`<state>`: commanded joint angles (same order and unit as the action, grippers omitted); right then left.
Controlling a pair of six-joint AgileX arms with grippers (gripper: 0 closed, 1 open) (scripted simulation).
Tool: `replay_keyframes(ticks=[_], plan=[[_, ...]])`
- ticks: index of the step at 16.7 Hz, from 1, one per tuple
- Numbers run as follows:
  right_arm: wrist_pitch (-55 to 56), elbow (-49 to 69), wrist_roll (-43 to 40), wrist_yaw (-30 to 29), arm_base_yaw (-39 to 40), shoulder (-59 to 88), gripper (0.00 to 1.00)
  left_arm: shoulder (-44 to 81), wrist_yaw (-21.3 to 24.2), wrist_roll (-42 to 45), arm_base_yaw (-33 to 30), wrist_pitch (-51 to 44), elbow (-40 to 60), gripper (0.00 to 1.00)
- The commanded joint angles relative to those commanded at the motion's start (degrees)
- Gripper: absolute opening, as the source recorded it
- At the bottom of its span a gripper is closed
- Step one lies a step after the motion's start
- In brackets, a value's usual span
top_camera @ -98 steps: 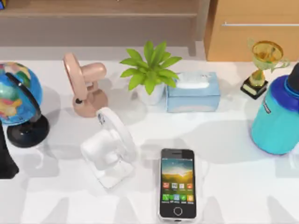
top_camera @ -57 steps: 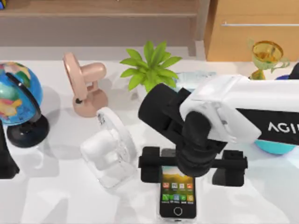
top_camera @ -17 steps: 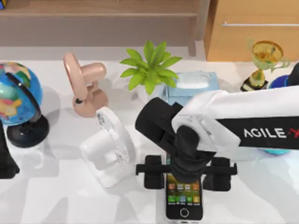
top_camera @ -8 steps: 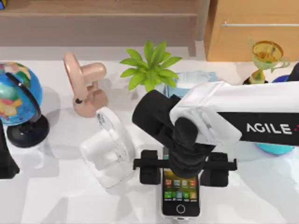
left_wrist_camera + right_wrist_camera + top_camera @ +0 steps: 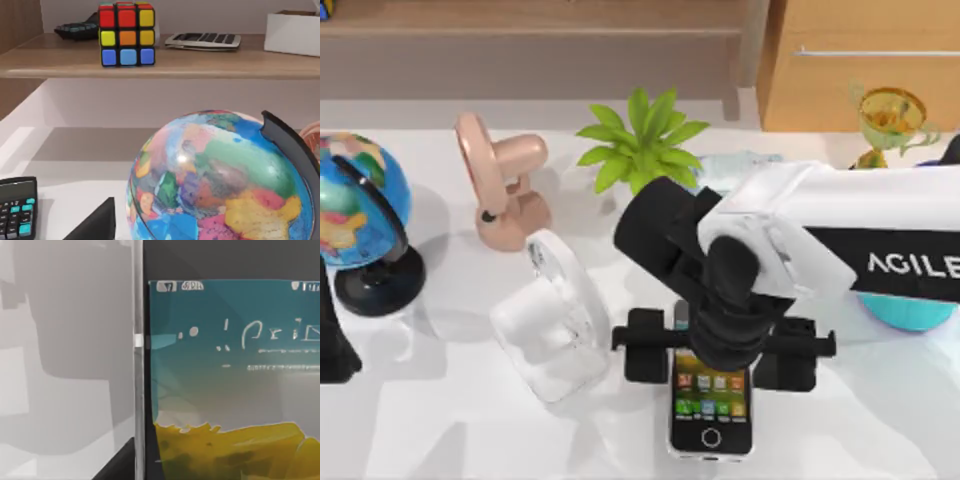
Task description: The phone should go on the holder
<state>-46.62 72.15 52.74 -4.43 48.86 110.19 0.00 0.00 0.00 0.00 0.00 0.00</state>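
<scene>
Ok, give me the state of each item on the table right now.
Phone: held by right gripper, screen up, not on holder.
Holder: white, upright, nothing on it.
Right gripper: holding the phone's top end.
Globe: upright.
Pink fan: upright.

I saw the white table (image 5: 440,420) brightly and evenly lit from above in the top view. Shadows were soft and pale: the globe (image 5: 360,200) threw one toward the table's right, and the right arm (image 5: 880,240) laid a faint grey patch beneath itself. Nothing was burnt out. In the left wrist view a small glint sat on the globe's upper face, and the underside of the wooden shelf (image 5: 200,62) shaded the wall below it. In the right wrist view broad grey shadows crossed the table beside the phone (image 5: 230,380), whose screen carried a milky sheen across its middle.
</scene>
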Motion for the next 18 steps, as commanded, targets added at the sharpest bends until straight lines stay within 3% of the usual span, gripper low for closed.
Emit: replay_keyframes(ticks=[7,18], plan=[[5.45,-2.21,-6.80,7.74,-8.90,-8.73,0.00,0.00,0.00,0.00,0.00,0.00,0.00,1.00],[23.04,-2.43,-30.08,31.76,-30.66,-26.32,0.00,0.00,0.00,0.00,0.00,0.00,0.00,1.00]])
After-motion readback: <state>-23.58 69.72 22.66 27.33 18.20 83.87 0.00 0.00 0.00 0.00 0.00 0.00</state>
